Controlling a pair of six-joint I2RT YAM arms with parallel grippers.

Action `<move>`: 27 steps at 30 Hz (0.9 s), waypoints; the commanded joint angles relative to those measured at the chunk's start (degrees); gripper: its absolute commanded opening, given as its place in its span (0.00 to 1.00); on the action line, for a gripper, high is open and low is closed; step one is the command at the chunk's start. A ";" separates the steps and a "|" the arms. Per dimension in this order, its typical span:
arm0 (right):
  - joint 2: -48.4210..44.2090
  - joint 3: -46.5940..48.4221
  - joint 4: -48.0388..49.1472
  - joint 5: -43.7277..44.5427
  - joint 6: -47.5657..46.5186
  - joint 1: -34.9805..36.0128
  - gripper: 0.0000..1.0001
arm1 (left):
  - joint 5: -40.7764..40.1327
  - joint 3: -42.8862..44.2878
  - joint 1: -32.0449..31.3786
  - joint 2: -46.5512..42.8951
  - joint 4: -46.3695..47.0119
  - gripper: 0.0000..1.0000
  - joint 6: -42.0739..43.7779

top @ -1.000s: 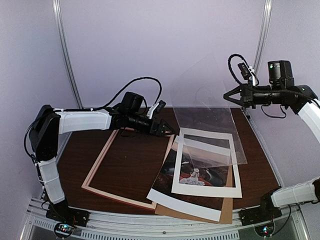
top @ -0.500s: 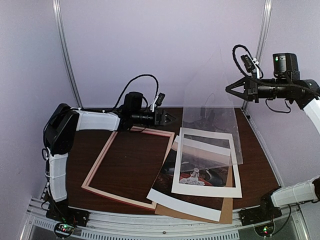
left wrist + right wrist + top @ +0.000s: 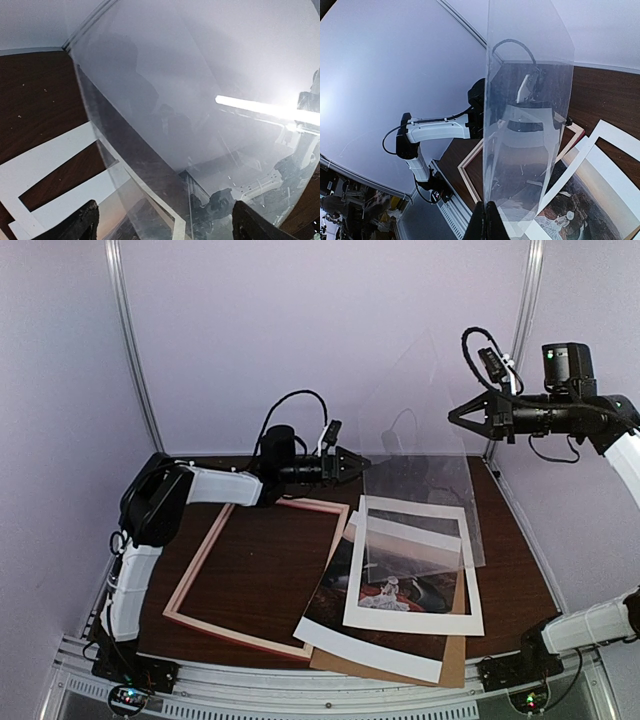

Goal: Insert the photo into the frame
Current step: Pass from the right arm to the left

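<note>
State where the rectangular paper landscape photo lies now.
Top view: the photo lies right of centre, under the white window mat, over the brown backing board, overlapping the pink frame's right rail.

Dark brown wood-grain table (image 3: 510,540) beneath a thin rectangular picture frame (image 3: 200,560) whose moulding is pink-red with pale wood-coloured edges. Right of the frame:
- rectangular paper photo (image 3: 332,602), showing a dark landscape, a peach-tinted sky and a white-dressed figure on reddish ground, with white margins;
- plain white rectangular window mat (image 3: 410,621);
- plain tan-brown backing board (image 3: 452,660).

Above and right of the frame, a colourless transparent plastic sheet (image 3: 420,490) carries faint grey reflections. The flat enclosure wall (image 3: 300,330) behind the frame is pale lilac and unpatterned. Left arm (image 3: 215,483) and right arm (image 3: 625,455): white shells, black joints and cables.
</note>
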 commanded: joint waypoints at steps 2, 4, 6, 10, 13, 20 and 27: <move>-0.30 1.12 0.76 0.32 -0.21 0.29 0.00 | 4.09 4.44 -1.56 2.16 6.97 0.89 -5.34; -0.38 1.18 0.60 0.52 -0.34 0.30 0.00 | 4.32 5.10 -1.58 2.72 7.66 0.85 -6.32; -0.46 1.33 0.34 0.83 -0.42 0.28 0.00 | 4.23 5.19 -1.58 2.85 7.63 0.83 -6.59; -0.10 1.86 -1.78 2.65 -1.82 0.24 0.00 | 4.70 5.06 -1.58 2.83 9.08 0.72 -7.84; 0.26 1.74 -3.51 5.14 -3.00 -0.19 0.00 | 5.31 4.09 -1.49 2.29 11.60 0.62 -9.37; 0.22 0.46 -6.51 10.40 -5.10 -2.42 0.00 | 4.78 -2.39 0.28 0.01 18.48 0.46 -13.42; 0.74 -1.81 -7.00 13.57 -6.33 -3.87 0.00 | 5.33 -6.81 1.13 -2.22 20.30 0.29 -14.47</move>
